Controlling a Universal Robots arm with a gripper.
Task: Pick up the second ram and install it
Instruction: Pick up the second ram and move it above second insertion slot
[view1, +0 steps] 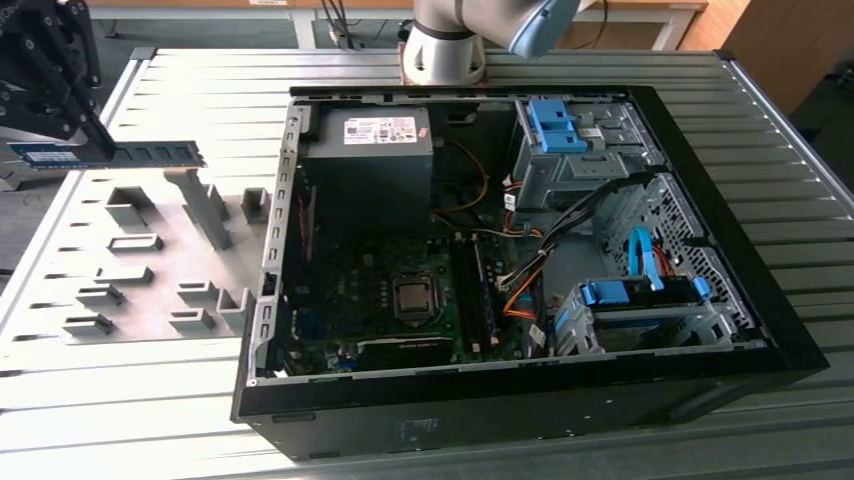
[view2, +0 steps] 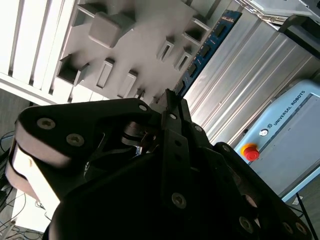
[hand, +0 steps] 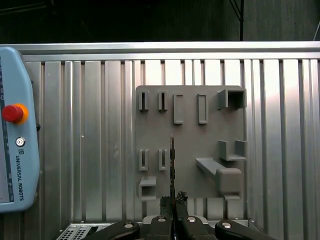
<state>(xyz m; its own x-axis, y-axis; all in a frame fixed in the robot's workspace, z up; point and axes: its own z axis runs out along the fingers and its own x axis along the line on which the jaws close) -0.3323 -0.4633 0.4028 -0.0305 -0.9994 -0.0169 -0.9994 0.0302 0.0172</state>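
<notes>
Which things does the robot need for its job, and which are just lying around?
For the job:
- the second ram, lifted above the table
- the gripper holding it
- the open computer case

Just lying about:
- the grey holder tray
- the teach pendant
- the ribbed table

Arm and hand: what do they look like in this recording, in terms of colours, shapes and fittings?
The arm has a round silver-grey joint housing with a pale blue cap. The hand is matte black, built of flat angular links with rounded ends and fastened by silver screw heads. Two narrow black fingers form its tip.
</notes>
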